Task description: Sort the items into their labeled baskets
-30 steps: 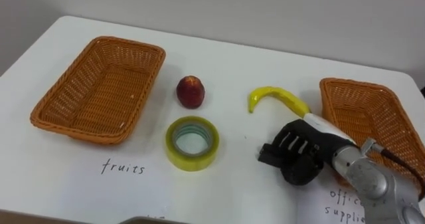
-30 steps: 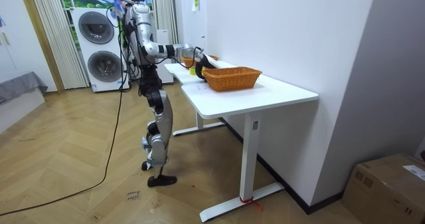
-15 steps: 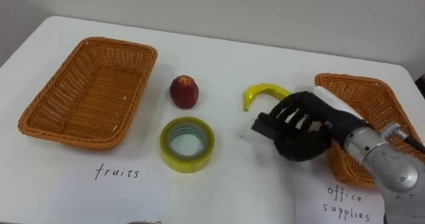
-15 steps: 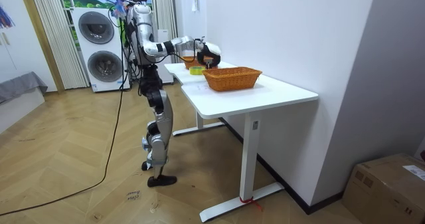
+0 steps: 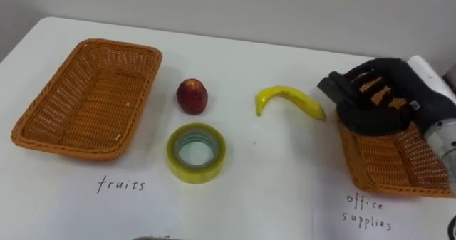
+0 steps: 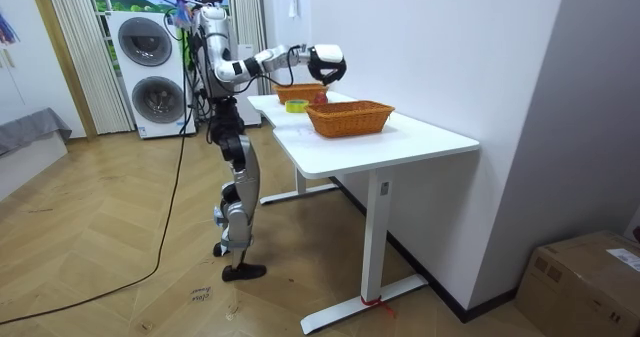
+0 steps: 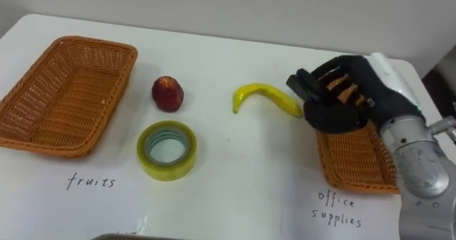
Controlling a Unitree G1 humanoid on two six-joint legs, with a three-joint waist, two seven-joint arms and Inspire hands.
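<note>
Left eye view: on the white table (image 5: 242, 197) we see the left basket (image 5: 85, 97) above a "fruits" label (image 5: 121, 185). A red apple (image 5: 192, 96) sits just right of it, a yellow tape roll (image 5: 196, 152) lies in front of the apple, and a banana (image 5: 288, 100) lies further right. All three are on the table, outside both baskets. The right hand (image 5: 377, 97) hovers over the right basket (image 5: 392, 165), near its left rim, fingers loosely bent and holding a small black object.

Room view: we see the robot standing at the table's far end with washing machines (image 6: 150, 72) behind it. Its right arm is stretched out, the hand clear above the tabletop.

Right eye view: the fingers point to the robot's left, by the banana's right end. The "office supplies" label sits in front of the right basket.
</note>
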